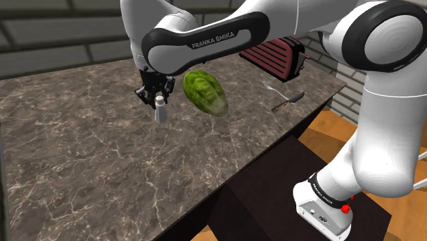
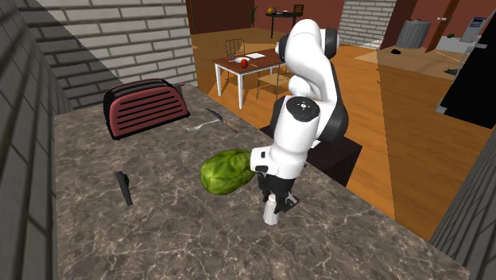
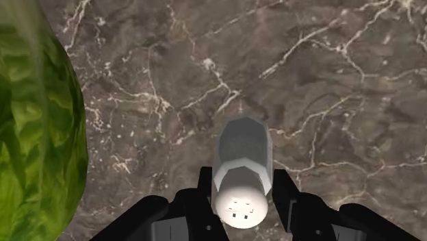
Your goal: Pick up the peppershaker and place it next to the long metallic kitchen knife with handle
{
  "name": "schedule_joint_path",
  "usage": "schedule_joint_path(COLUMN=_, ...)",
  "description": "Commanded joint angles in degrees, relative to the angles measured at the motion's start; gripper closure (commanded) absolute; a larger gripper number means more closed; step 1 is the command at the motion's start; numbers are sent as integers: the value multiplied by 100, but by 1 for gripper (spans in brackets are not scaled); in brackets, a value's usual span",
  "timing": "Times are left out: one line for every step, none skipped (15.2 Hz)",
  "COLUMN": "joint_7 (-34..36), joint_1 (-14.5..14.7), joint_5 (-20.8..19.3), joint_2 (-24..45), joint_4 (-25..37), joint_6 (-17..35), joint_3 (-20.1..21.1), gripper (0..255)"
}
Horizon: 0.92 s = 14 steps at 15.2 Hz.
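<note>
on the dark marble counter (image 1: 82,150), near its middle, the pepper shaker (image 1: 161,111) is showing right under the black gripper (image 1: 154,94), just beside the green lettuce (image 1: 204,91). the wrist view is giving the closest look: the two fingers (image 3: 205,188) are pressing on the shaker's upper part from both sides, so the claw is clamped on it. the shoulder view is adding the long knife (image 1: 290,101), which is lying well apart from the shaker, beyond the lettuce, near the dark red toaster (image 1: 274,58). the second exterior view is showing the arm from the front, a fork (image 2: 205,123) lying by the toaster, and a wooden floor with a dining table (image 2: 246,64) behind. the shaker is looking pale grey, with a faceted body and a round white cap carrying small dark holes. i cannot tell if its base is touching the counter or hanging just above it. in the second exterior view the knife is appearing as a short dark bar, its blade hard to make out. the wrist view's edge is cutting off the lettuce.
</note>
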Motion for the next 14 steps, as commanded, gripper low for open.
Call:
schedule_joint_path(joint_7=-40, joint_1=-9, joint_5=28, joint_2=-47, joint_4=76, joint_6=-117, joint_3=11, gripper=255)
schedule_joint_path(joint_7=-55, joint_1=-9, joint_5=42, joint_2=-69, joint_4=119, joint_6=-181, joint_3=17, gripper=255)
schedule_joint_path(joint_7=-69, joint_1=-9, joint_5=55, joint_2=-91, joint_4=164, joint_6=-245, joint_3=23, gripper=255)
schedule_joint_path(joint_7=-84, joint_1=-8, joint_5=68, joint_2=-112, joint_4=211, joint_6=-309, joint_3=29, gripper=255)
schedule_joint_path(joint_7=-98, joint_1=-7, joint_5=80, joint_2=-132, joint_4=259, joint_6=-375, joint_3=35, gripper=255)
schedule_joint_path(joint_7=-113, joint_1=-5, joint_5=91, joint_2=-150, joint_4=309, joint_6=-440, joint_3=40, gripper=255)
schedule_joint_path(joint_7=-127, joint_1=-3, joint_5=102, joint_2=-167, joint_4=361, joint_6=-507, joint_3=45, gripper=255)
schedule_joint_path(joint_7=-141, joint_1=-1, joint_5=112, joint_2=-183, joint_4=414, joint_6=-574, joint_3=50, gripper=255)
schedule_joint_path(joint_7=-154, joint_1=2, joint_5=122, joint_2=-198, joint_4=470, joint_6=-642, joint_3=55, gripper=255)
schedule_joint_path(joint_7=-168, joint_1=6, joint_5=132, joint_2=-211, joint_4=527, joint_6=-710, joint_3=59, gripper=255)
schedule_joint_path(joint_7=-181, joint_1=10, joint_5=140, joint_2=-223, joint_4=586, joint_6=-779, joint_3=63, gripper=255)
schedule_joint_path(joint_7=-195, joint_1=14, joint_5=148, joint_2=-234, joint_4=647, joint_6=-849, joint_3=67, gripper=255)
schedule_joint_path(joint_7=-208, joint_1=19, joint_5=156, joint_2=-244, joint_4=711, joint_6=-920, joint_3=70, gripper=255)
schedule_joint_path(joint_7=-220, joint_1=24, joint_5=163, joint_2=-252, joint_4=776, joint_6=-991, joint_3=74, gripper=255)
